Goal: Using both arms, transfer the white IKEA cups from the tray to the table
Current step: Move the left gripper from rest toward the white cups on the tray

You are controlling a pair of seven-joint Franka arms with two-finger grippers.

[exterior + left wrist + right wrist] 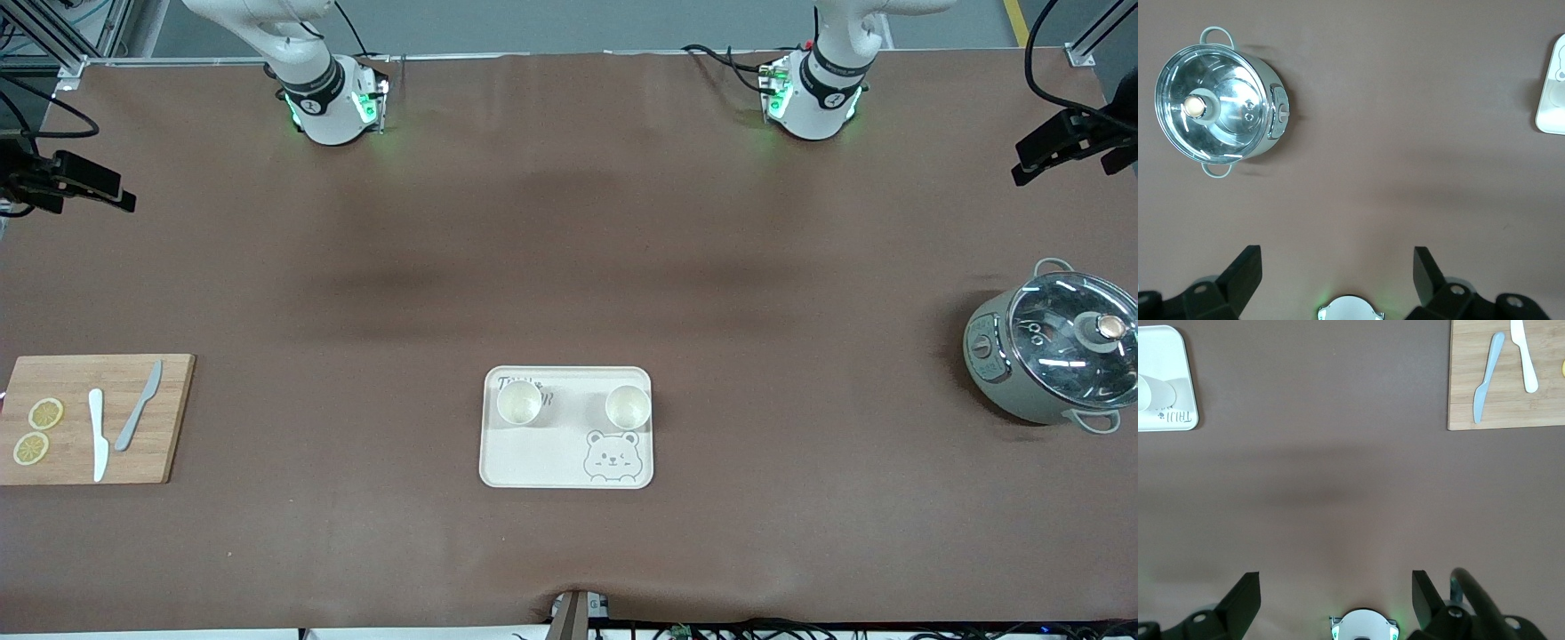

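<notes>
Two white IKEA cups stand upright on the cream bear-printed tray: one toward the right arm's end, the other toward the left arm's end. Both grippers show at the edges of the front view; the arm bases do too. My left gripper is open and empty, high over bare table near its own base. My right gripper is open and empty, high over bare table near its base. The right wrist view shows the tray's edge with one cup on it. The left wrist view shows a tray corner.
A grey-green pot with a glass lid stands at the left arm's end and shows in the left wrist view. A wooden cutting board with two knives and lemon slices lies at the right arm's end and shows in the right wrist view.
</notes>
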